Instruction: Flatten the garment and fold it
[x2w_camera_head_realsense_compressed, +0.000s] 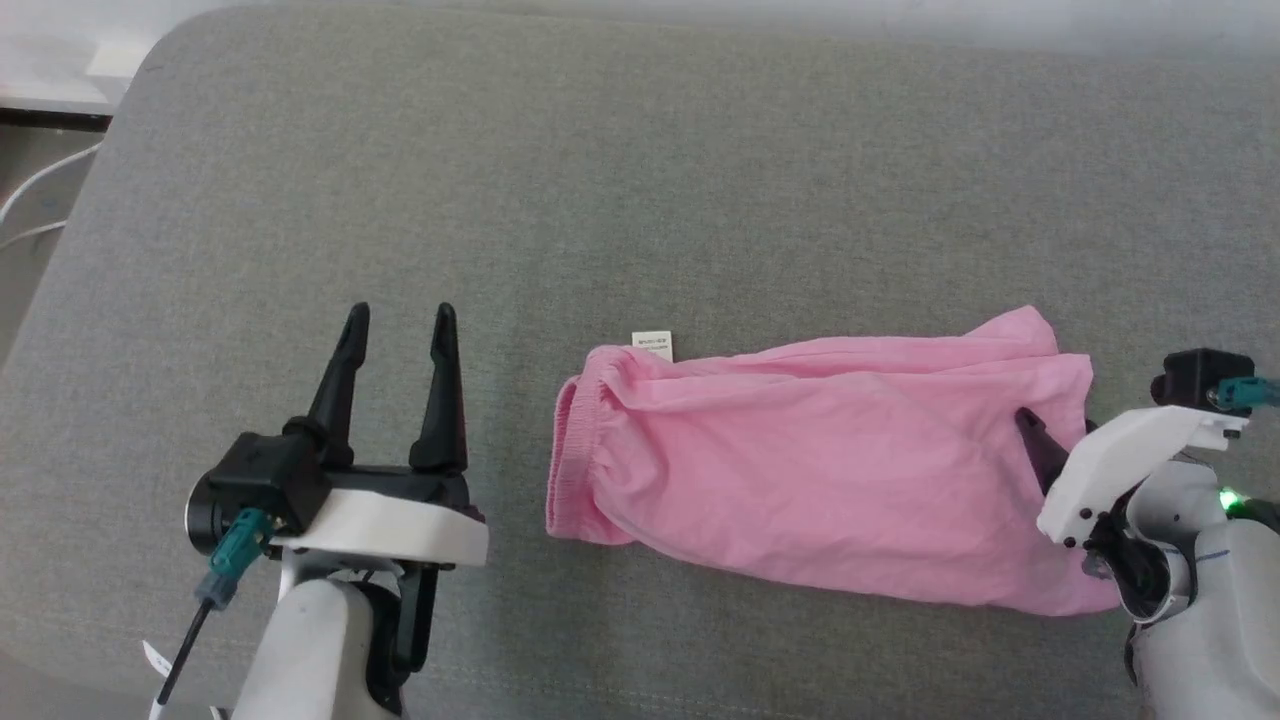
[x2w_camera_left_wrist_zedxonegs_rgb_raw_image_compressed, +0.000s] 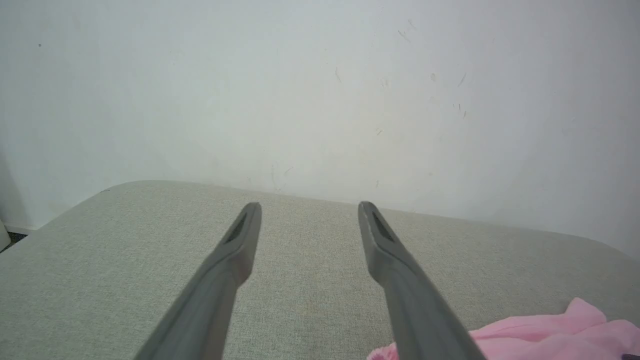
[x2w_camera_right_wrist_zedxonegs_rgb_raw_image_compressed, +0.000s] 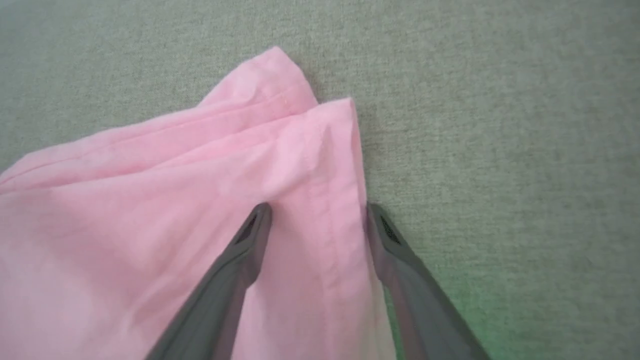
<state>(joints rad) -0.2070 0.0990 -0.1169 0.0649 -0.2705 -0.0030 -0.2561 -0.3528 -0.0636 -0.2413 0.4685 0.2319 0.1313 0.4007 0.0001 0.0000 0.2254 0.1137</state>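
Beneath both grippers: a broad grey-green woven-fabric cushion surface, flat, with a rounded corner far ahead and to the left of the left gripper. Beyond that gripper's fingertips, at the cushion's far edge, rises a plain off-white wall bearing faint scuffs and scratches. Outside the rounded corner, a thin white cable curves over the floor. To the right of the left gripper and apart from it lies the thin light-pink cloth garment, a long, loosely folded band with soft wrinkles that reaches across to the right gripper. Gathered elastic waistband: the end nearest the left gripper. Hemmed edge: the end at the right gripper, with a second layer's corner showing beyond the fingertips. Left gripper: two long dark fingers spread wide, pointing toward the wall over bare cushion, holding nothing. Right gripper: fingers likewise spread wide, straddling the hemmed edge, one over the pink cloth, the other beside the hem over bare cushion; no cloth is pinched between them, and whether the tips touch the cloth cannot be told. Small white rectangular label: flat on the cushion at the waistband end, ahead and right of the left gripper's fingertips.
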